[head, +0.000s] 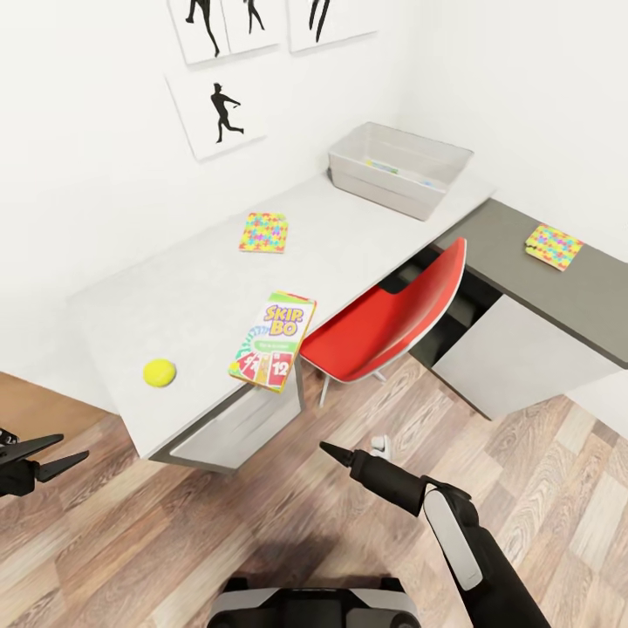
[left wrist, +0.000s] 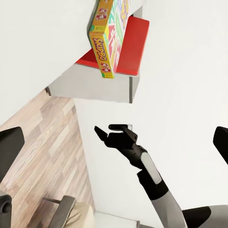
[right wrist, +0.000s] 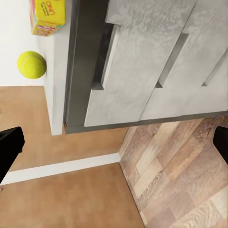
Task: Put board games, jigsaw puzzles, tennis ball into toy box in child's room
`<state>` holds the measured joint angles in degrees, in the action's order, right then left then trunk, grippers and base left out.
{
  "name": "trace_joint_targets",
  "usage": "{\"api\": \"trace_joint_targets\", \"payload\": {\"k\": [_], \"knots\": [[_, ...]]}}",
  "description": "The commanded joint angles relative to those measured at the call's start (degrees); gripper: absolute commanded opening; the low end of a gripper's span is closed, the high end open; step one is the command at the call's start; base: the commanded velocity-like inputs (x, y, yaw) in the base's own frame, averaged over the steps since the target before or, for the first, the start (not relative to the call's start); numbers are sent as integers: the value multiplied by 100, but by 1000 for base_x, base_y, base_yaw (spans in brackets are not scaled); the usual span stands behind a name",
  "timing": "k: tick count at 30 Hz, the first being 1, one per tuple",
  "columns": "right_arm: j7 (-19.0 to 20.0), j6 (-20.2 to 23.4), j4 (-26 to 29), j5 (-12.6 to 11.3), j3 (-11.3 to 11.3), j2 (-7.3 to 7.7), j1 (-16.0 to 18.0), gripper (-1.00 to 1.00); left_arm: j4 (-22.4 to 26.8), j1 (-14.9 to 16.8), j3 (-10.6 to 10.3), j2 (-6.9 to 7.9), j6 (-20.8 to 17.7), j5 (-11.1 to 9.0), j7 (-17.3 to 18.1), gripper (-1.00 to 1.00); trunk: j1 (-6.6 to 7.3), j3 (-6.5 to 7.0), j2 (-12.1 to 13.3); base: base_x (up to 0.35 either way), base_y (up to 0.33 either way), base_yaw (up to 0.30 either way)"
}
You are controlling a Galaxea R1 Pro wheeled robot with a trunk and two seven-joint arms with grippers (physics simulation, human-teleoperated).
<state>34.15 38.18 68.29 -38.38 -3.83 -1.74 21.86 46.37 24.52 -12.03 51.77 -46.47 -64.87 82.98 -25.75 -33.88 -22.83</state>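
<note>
A "SKIP-BO" board game (head: 273, 341) marked "12" overhangs the near edge of the table (head: 174, 296) at frame centre, the tennis ball (head: 160, 373) to its left. Upper right, the toy box (head: 399, 168) holds flat coloured items we cannot identify. One jigsaw puzzle (head: 264, 232) lies mid-table, another (head: 553, 247) on the dark cabinet top (head: 523, 279) at right. A red chair (head: 388, 318) sits at the desk, bare plank floor (head: 131, 541) before it. Our left gripper (head: 44, 464) hangs spread and empty at lower left; the right gripper is also spread and empty.
</note>
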Motion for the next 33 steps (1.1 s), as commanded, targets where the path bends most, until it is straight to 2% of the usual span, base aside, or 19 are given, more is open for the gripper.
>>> {"api": "trace_joint_targets", "payload": {"k": [1, 33], "knots": [[-5, 41, 6, -29, 6, -2, 3, 100, -5, 9, -35, 9, -59, -36, 24, 100, -4, 2, -9, 0, 0, 0], [-5, 41, 27, -24, -54, -10, 3, 100, -5, 9, -15, 2, -55, -35, 15, 100, -4, 305, -9, 0, 0, 0]]}}
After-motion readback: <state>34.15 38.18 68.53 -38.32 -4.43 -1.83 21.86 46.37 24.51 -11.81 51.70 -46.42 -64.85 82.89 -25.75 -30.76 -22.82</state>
